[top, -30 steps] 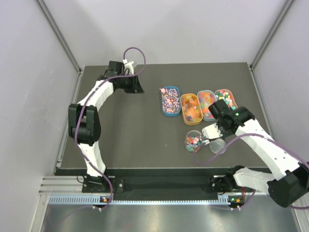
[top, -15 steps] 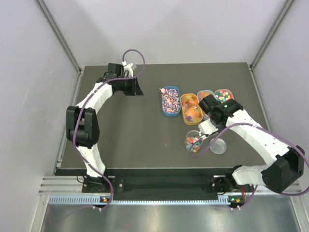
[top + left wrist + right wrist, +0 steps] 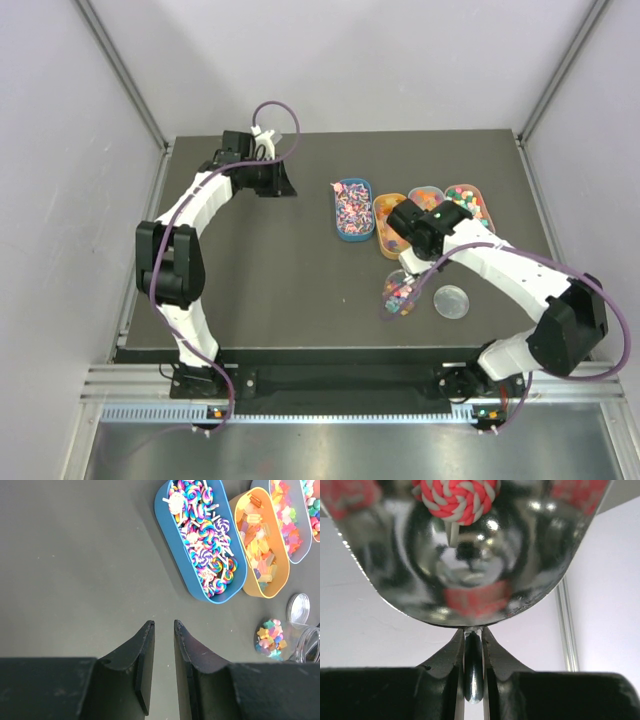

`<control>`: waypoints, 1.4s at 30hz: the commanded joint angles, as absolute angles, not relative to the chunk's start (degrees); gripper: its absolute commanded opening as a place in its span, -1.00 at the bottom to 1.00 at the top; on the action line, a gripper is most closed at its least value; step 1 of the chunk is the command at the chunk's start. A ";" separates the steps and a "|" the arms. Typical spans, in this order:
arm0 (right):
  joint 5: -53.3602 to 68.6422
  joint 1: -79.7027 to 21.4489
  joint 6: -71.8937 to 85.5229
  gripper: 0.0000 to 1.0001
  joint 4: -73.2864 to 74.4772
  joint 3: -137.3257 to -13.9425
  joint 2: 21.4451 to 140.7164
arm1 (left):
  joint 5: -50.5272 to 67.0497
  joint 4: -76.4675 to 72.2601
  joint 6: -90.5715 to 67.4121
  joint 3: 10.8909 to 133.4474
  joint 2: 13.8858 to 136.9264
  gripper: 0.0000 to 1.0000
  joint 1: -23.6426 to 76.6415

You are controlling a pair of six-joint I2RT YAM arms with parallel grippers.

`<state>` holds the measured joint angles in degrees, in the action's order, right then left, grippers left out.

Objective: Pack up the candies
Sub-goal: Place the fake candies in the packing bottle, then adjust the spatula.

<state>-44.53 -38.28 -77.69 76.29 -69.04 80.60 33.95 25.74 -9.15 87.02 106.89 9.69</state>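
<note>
Overhead view of a dark grey tabletop [image 3: 280,270] with 2 white robot arms reaching in from its near edge. To the right of centre, 4 oval trays lie side by side, touching or nearly so: a blue oval tray [image 3: 164,527], an orange oval tray [image 3: 265,594], a grey-blue oval tray [image 3: 295,559] and a pink oval tray [image 3: 483,203]. All 4 hold the candies [image 3: 205,535] — swirled rainbow lollipops in the blue tray, orange and yellow gummies in the orange one, brighter mixed pieces in the other 2.

Just in front of the orange tray stands a clear round jar [image 3: 400,293], upright and partly filled with multicoloured candies. Its round clear lid [image 3: 451,300] lies flat on the tabletop just to the jar's right, apart from it.

The right arm bends over the orange and grey-blue trays, hiding part of each. The right tool [image 3: 473,632] is clamped tight on the thin handle of a silver metal scoop [image 3: 470,570], whose shiny bowl fills the wrist view. A red-and-white swirl candy [image 3: 455,495] rests in that bowl.

The left arm stretches to the far left of the tabletop, well apart from the trays. The left tool [image 3: 163,625] hangs above bare tabletop — its 2 dark fingers stand a narrow gap apart, with nothing between them.
</note>
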 commanded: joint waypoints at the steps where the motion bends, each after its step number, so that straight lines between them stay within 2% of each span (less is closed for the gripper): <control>1: -48.60 -39.99 -72.87 -1.00 84.10 -73.03 81.47 | 34.19 23.20 -9.58 86.57 103.62 -0.45 9.76; 20: -56.85 -46.40 -71.98 -1.00 84.55 -66.19 77.00 | 34.45 23.38 -10.81 89.12 106.08 -0.45 9.76; 34: -60.29 -50.62 -70.40 -1.00 84.55 -68.90 78.22 | 34.54 23.64 -11.16 89.47 105.82 -0.45 9.76; 38: -56.96 -49.57 -69.97 -1.00 84.46 -74.77 79.27 | 36.03 23.47 -12.39 88.60 103.72 -0.45 9.93; 42: -49.33 -47.03 -63.65 -1.00 84.55 -90.82 84.54 | 42.87 22.86 -14.15 88.07 100.82 -0.45 10.98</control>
<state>-53.87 -48.47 -68.93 78.48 -79.70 82.24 36.88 25.67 -12.58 87.53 106.54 10.00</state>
